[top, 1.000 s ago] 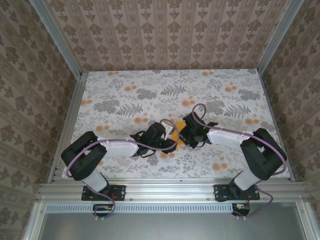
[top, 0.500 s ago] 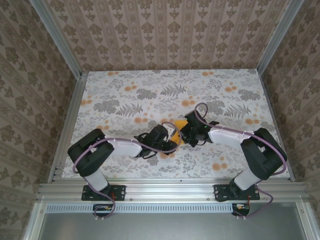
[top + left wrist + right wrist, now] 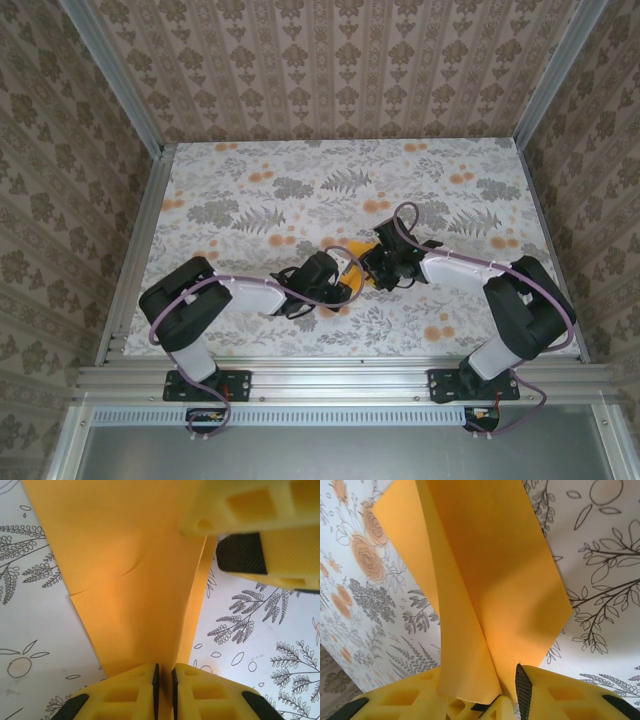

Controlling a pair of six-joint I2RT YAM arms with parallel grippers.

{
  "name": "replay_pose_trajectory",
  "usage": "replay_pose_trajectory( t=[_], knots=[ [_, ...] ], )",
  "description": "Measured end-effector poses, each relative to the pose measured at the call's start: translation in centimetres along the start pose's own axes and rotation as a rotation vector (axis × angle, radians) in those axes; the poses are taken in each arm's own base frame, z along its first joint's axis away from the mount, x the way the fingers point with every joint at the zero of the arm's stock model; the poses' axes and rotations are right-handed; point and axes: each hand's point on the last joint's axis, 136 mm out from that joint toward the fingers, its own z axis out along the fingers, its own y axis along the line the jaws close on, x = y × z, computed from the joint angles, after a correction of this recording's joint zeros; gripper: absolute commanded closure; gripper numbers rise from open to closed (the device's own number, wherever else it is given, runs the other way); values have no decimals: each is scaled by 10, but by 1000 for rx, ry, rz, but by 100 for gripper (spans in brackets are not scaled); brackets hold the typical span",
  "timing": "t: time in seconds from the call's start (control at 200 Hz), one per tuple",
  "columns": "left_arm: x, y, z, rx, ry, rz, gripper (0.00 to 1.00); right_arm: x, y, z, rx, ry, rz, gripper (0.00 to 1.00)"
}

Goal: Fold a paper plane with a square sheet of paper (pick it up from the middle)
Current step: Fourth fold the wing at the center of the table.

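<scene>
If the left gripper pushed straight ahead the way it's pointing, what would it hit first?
The left gripper pinches the paper, which stretches straight ahead of it. Past that it would probably meet the right gripper, though depth is unclear.

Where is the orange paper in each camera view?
Top external: the orange paper is a small patch near the table's centre.
Left wrist: paper from upper left down to bottom centre.
Right wrist: paper from top down to the bottom edge.
Shared landmark: the floral table cover beneath it.
</scene>
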Motion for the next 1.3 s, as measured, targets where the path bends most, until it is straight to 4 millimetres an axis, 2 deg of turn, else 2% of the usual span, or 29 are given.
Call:
replay_pose_trajectory(
  t=[0.255,0.455,0.54,0.66,0.895,1.115,1.305],
  knots=[
    [-1,-2,1,38,12,-42,90,-14,9,-16,-118,-31,-135,56],
    [-12,2,-3,109,4,-131,92,-16,7,-14,-196,-33,-269,61],
    [-19,3,-5,146,-8,-171,93,-13,13,-13,-237,-22,-333,64],
    [-24,7,-6,193,-13,-233,93,-8,20,-5,-283,13,-418,68],
    [-18,14,1,239,20,-331,95,-3,10,21,-263,93,-475,68],
    [-16,15,3,266,38,-382,95,-6,12,26,-263,99,-496,62],
    [-20,18,2,286,33,-417,94,-9,13,29,-238,102,-497,63]
  ],
)
